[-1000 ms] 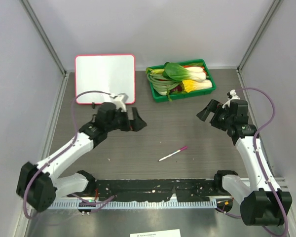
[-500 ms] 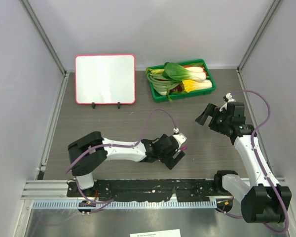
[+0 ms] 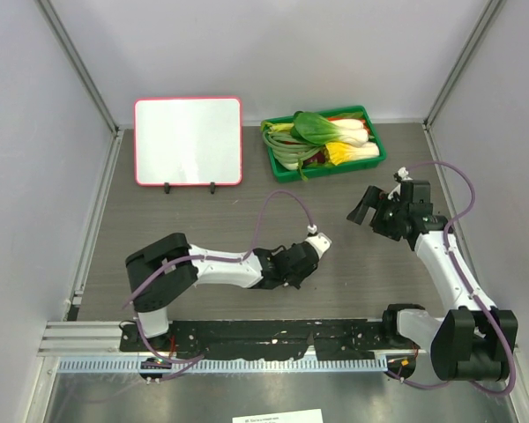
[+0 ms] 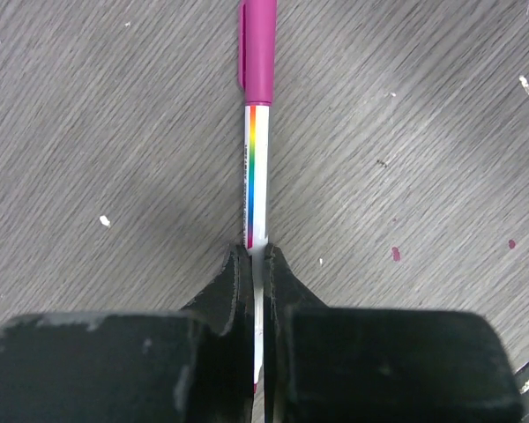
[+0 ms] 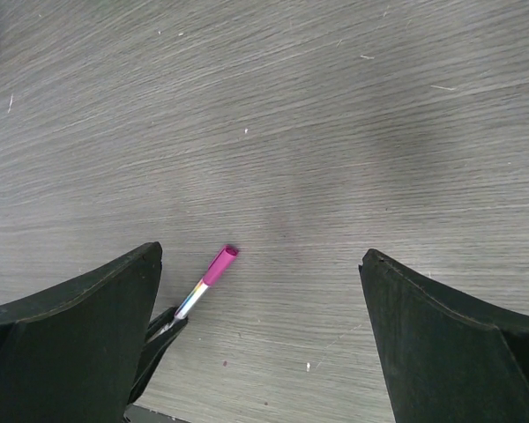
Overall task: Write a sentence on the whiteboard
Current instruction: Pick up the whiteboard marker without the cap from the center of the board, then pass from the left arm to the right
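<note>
One whiteboard (image 3: 188, 141), one pink-capped marker (image 4: 257, 132), one green vegetable tray (image 3: 335, 170).

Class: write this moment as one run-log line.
left gripper: jaws shut on capped marker | right gripper: jaws open | whiteboard: blank

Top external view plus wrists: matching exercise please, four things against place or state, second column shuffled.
1. whiteboard
2. marker
3. right gripper
4. tray

a. open, holding nothing
b. holds vegetables
c. standing at back left
d. pinched between the left fingers

Pairs: 1-c, 2-d, 3-a, 4-b
</note>
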`<state>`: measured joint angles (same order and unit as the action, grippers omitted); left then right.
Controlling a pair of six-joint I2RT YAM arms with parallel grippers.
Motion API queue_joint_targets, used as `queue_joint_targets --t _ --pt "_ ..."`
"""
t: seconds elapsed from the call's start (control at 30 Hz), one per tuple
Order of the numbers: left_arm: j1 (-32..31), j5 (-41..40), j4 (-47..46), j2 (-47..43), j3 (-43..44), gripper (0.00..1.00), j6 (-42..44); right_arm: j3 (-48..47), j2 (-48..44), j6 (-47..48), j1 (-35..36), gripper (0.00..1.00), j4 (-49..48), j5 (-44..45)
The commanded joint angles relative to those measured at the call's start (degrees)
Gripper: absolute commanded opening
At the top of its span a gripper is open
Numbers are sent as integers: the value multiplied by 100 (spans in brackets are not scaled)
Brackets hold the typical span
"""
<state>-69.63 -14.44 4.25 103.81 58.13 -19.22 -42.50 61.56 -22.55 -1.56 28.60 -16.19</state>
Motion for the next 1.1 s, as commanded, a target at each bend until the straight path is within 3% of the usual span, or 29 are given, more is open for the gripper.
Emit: queue_joint_targets --t 0.0,0.2,0.3,0.5,0.6,0.8,1.07 --pt "28 -94 129 -219 -372 0 -73 -197 84 101 24 99 -276 -253" --pt "843 300 225 -1439 -530 0 -301 -276 -161 -30 156 99 -715 -860" --pt "1625 932 199 -2143 -749 0 -494 -390 -197 -136 858 99 -855 -737" --pt "3383 3102 -12 -3761 -1119 0 -1012 -329 -57 -1049 2273 99 -2163 -974" --pt "3894 4051 -161 -4332 -1242 0 -1259 -469 84 -1550 2966 98 -3102 -1097" --pt "4071 4862 -232 -5054 -1321 0 -1321 -899 584 -2236 3732 94 -4466 -1273" --pt "4071 5109 -390 -5274 -1515 0 -1602 -1199 1094 -2562 4015 68 -4978 -1396"
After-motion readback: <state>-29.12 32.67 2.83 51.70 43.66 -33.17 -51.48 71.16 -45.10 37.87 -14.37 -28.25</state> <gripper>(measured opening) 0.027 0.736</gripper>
